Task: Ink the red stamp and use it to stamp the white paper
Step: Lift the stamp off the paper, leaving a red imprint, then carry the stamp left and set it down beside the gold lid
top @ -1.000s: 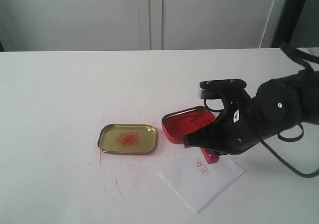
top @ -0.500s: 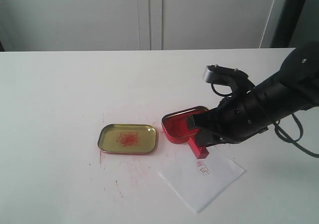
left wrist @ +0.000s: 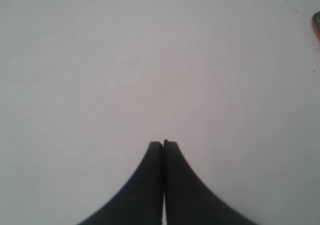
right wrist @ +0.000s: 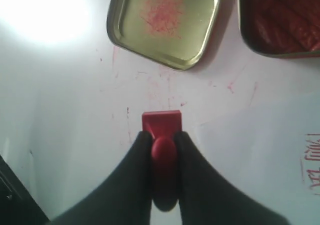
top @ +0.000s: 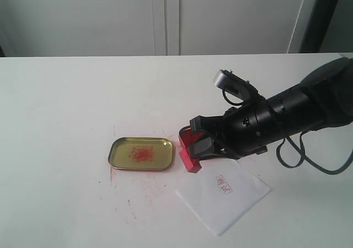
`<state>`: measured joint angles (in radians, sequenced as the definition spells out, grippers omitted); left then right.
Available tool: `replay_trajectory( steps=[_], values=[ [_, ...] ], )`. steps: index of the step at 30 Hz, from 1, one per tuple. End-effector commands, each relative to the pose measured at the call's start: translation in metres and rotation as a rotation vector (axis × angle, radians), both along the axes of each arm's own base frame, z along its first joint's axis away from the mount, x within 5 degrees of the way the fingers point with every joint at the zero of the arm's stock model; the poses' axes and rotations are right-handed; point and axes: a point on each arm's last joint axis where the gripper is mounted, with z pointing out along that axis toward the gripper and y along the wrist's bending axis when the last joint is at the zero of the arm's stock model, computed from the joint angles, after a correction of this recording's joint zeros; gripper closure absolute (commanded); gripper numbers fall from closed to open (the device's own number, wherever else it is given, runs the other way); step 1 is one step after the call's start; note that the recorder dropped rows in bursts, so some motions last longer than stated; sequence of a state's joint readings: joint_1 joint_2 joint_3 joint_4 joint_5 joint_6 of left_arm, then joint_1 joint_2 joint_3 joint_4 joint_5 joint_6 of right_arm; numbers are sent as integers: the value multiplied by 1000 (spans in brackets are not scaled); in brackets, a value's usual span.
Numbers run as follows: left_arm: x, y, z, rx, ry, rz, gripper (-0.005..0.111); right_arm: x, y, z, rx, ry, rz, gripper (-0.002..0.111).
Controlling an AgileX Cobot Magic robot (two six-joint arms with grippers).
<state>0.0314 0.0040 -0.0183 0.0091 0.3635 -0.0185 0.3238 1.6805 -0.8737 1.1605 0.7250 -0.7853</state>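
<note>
Two shallow metal tins lie on the white table (top: 66, 93). One is a gold-coloured rounded-rectangle tray (top: 141, 153), scribbled with red ink inside. Just beside it is the red ink tin (right wrist: 285, 20), filled with ridged red ink and largely hidden behind the arm in the exterior view. The right pincer (right wrist: 161, 135) is clamped on the round knob of the red stamp (right wrist: 161, 122), whose square block is near the tray, over ink-smudged table. The white paper (top: 223, 195), thin and bearing a small red imprint (top: 224, 184), lies beyond the stamp from the tray. The left pincer (left wrist: 163, 145) is closed on nothing.
</note>
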Motion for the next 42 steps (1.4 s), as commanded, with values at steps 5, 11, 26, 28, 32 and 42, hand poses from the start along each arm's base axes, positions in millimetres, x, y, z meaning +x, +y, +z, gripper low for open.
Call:
replay_trajectory(
  steps=[5,11,26,28,32,42],
  values=[
    [0,-1,-2,-6,4,-7,107,-4,13,5,68,4,27,108],
    [0,-1,-2,-6,4,-7,107,-13,38,-7,106,53,73,108],
    [0,-1,-2,-6,4,-7,107,-24,71,-33,139,129,76,108],
    [0,-1,-2,-6,4,-7,107,-25,75,-37,127,131,67,108],
    [0,-1,-2,-6,4,-7,107,-26,80,-43,108,136,42,108],
    [0,-1,-2,-6,4,-7,107,-23,92,-56,85,147,-53,108]
  ],
)
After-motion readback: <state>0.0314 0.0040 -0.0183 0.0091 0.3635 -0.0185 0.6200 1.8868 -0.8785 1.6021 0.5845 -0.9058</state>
